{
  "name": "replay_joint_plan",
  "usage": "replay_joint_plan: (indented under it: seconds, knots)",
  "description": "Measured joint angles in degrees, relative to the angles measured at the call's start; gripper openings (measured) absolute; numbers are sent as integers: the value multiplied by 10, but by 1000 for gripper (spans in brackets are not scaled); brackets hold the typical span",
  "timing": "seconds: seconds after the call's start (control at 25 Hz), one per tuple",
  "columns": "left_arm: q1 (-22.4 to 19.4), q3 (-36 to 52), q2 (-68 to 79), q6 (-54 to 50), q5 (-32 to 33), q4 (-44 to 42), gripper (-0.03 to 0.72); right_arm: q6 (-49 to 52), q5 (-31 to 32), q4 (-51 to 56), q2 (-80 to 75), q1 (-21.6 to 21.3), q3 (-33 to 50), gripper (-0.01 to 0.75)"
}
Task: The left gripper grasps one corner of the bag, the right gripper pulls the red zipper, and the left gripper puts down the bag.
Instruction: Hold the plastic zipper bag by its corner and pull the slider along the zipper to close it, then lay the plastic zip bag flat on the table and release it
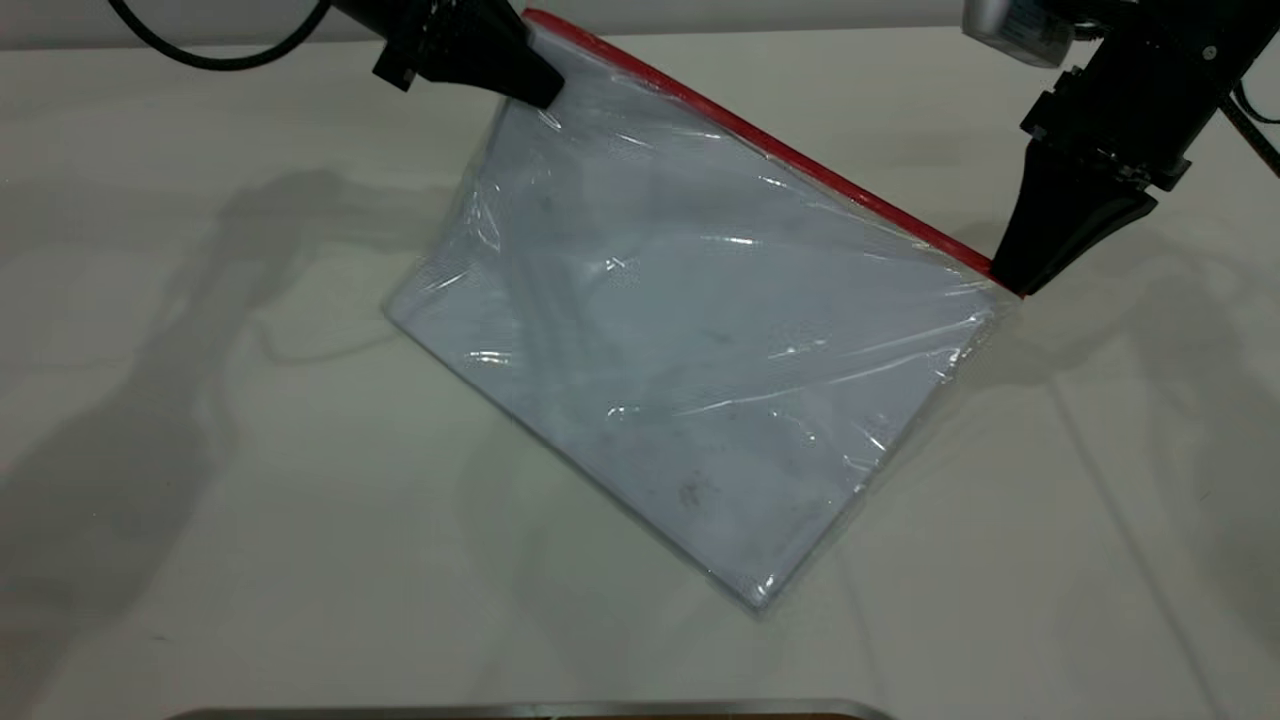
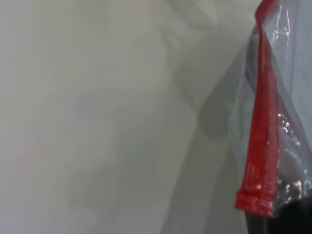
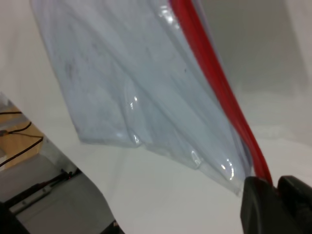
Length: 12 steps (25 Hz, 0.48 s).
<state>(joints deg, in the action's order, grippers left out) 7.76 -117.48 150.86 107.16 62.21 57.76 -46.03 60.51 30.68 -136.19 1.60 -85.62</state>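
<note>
Exterior view: the left gripper (image 1: 545,90), all black with tapered fingers, enters from the upper left and is clenched on the corner (image 1: 540,30) of the bag (image 1: 690,340), the corner where one end of the red zipper (image 1: 760,140) terminates. From that grip the bag hangs slanted, its red-edged long side running straight away from the left gripper and downward to the right gripper (image 1: 1015,280), while the opposite clear long edge lies on or close to the table (image 1: 200,450); contact there cannot be confirmed from this angle. White paper shows through the wrinkled clear film. The right gripper, a boxy black body carrying a silvery-white module (image 1: 1015,30), points its wedge-shaped fingers down onto the far end of the red zipper, at the bag corner farthest from the left gripper along that edge. Left wrist view: the red zipper (image 2: 261,146) runs out from just ahead of the left gripper, its folded red end lying at the fingers and clear film (image 2: 292,122) beside it. Right wrist view: the two fingertips (image 3: 258,204) of the right gripper are closed against the red zipper (image 3: 214,78), the strip passing into the narrow gap between them; the slider tab itself is hidden there, so whether it is what they pinch is uncertain. The bag (image 3: 126,83) spreads away from these fingers, above the table (image 3: 170,195).
</note>
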Motion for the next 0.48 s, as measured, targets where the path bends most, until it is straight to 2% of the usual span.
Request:
replay_joint_plan:
  seconds: [0.12, 0.24, 0.36, 0.48]
  knots:
    - [4, 0, 0, -34, -30, -17, 79, 6, -15, -27, 0, -2, 0, 152]
    - [5, 0, 0, -76, -73, -28, 159, 6, -35, -36, 0, -6, 0, 308]
    - [5, 0, 0, -126, -104, -28, 322, 3, -55, -42, 0, -6, -2, 480]
    - [5, 0, -5, -188, -135, -40, 487, 2, -64, -53, 0, -6, -24, 585]
